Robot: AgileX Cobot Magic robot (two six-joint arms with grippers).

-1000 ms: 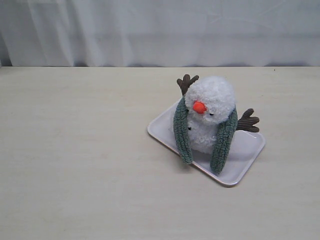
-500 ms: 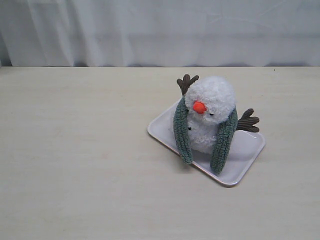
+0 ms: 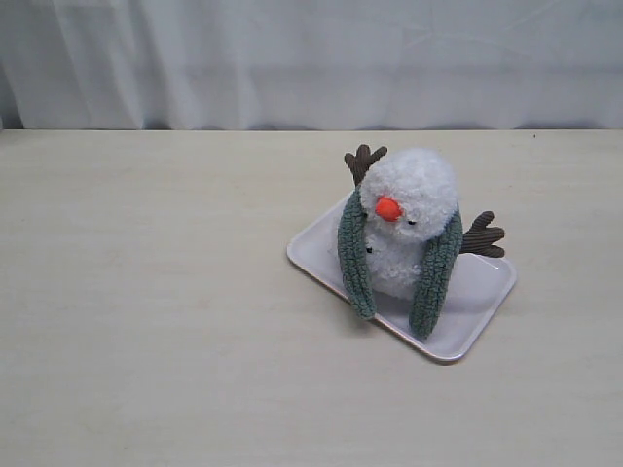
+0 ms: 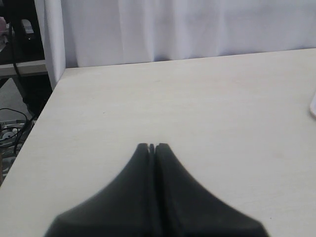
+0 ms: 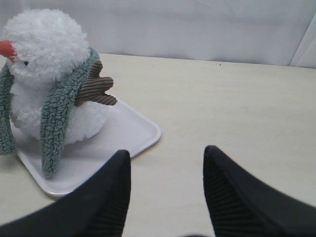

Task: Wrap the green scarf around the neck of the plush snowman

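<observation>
Well apart: plush snowman (image 5: 42, 49), right gripper (image 5: 167, 150).

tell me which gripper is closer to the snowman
Right. The right gripper hangs well short of the tray under the plush snowman; the left gripper is farther off, over the table.

White snowman (image 3: 414, 180) with orange nose (image 3: 388, 208), brown corduroy arms (image 3: 484, 236) — grey-green ribbed scarf (image 3: 434, 272), white tray (image 3: 484, 284)
</observation>
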